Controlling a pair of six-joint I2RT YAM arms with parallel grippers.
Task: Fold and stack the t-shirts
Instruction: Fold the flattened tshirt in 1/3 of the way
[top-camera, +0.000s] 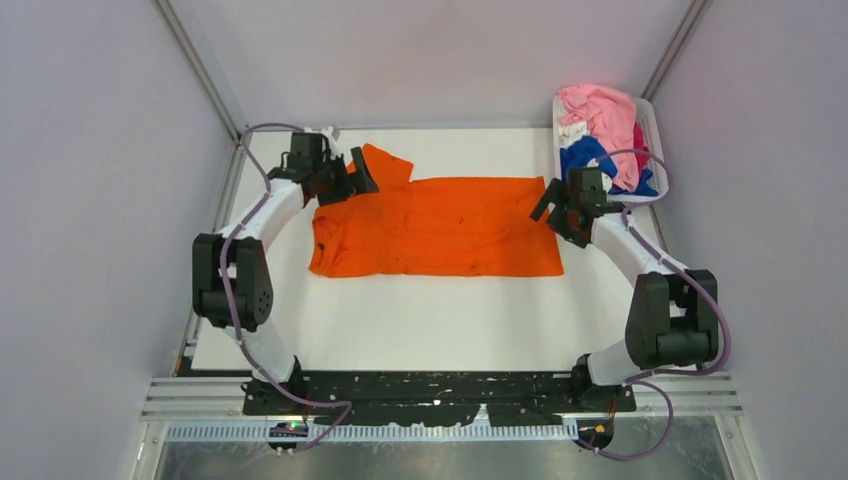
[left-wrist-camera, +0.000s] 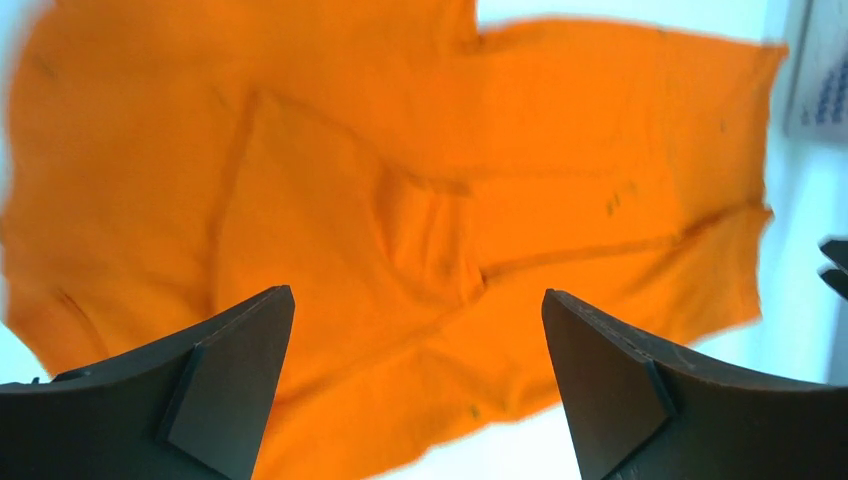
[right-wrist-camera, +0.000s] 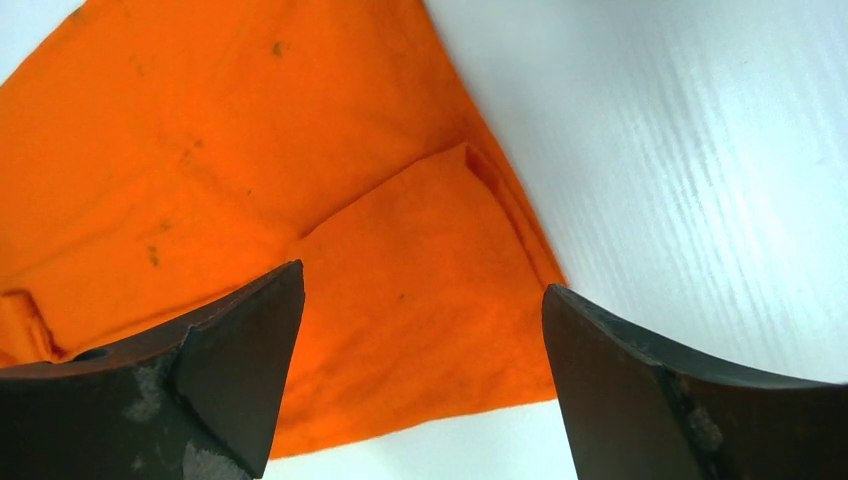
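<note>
left gripper (left-wrist-camera: 416, 292): jaws spread wide, nothing held; orange cloth and some bare table show between the fingers.
left gripper place: top view (top-camera: 355, 183), over the 10 o'clock corner of the orange shirt (top-camera: 440, 228), just beside the sleeve (top-camera: 388, 163); not touching the cloth.
left wrist view: a bit blurred; orange shirt (left-wrist-camera: 350, 150) fills most of it, with a folded-over flap (left-wrist-camera: 330, 220) lying on the body at about 12 o'clock from the fingertips.
right gripper (right-wrist-camera: 423, 278): jaws wide apart, empty.
right gripper place: top view (top-camera: 550, 213), at the shirt's 3 o'clock edge, fingers pointing towards the cloth.
right wrist view: shirt corner (right-wrist-camera: 200, 150) under and between the fingers, with a doubled layer (right-wrist-camera: 420, 260) on top; bare table (right-wrist-camera: 680, 150) from 1 to 4 o'clock.
orange shirt: lies flat across the middle of the table (top-camera: 420, 320), long side running 9 to 3 o'clock; sleeve sticks out at 11 o'clock; a few small dark specks on the cloth.
basket (top-camera: 652, 118): far corner of the table at 2 o'clock from the shirt, near the right gripper, apart from the orange cloth.
basket load: pink shirt (top-camera: 600, 108) heaped on top, white shirt (top-camera: 571, 130) and blue shirt (top-camera: 585, 155) below it, a sliver of magenta shirt (top-camera: 638, 137) at the 3 o'clock side.
</note>
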